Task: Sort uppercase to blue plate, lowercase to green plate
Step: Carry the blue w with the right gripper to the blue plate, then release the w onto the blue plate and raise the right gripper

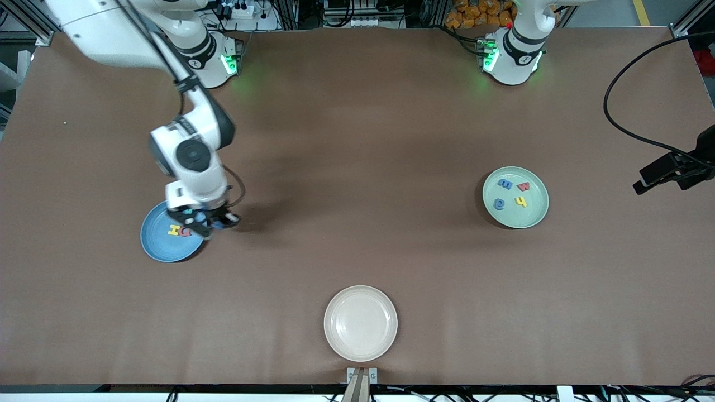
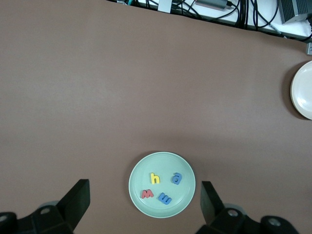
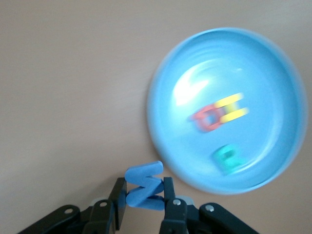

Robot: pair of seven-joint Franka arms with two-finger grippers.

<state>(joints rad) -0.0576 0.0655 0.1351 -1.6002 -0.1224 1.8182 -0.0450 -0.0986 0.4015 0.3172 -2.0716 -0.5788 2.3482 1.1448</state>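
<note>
My right gripper [image 1: 211,223] is shut on the big blue W/M [image 3: 144,185] and holds it in the air over the rim of the blue plate [image 1: 159,245], at the plate's side toward the table's middle. The blue plate [image 3: 273,73] holds the yellow H [image 1: 174,229], the red Q [image 3: 207,118] and the teal R [image 3: 226,158]. The green plate [image 1: 533,215] at the left arm's end holds the red w [image 1: 524,186], yellow h [image 1: 521,201], blue m [image 1: 505,183] and blue a/e [image 1: 499,204]. My left gripper [image 2: 145,197] is open, high over the green plate [image 2: 139,175].
An empty cream-white plate [image 1: 360,322] lies near the front edge at the table's middle; its rim shows in the left wrist view [image 2: 301,90]. My black left gripper [image 1: 673,167] with a cable hangs over the left arm's end.
</note>
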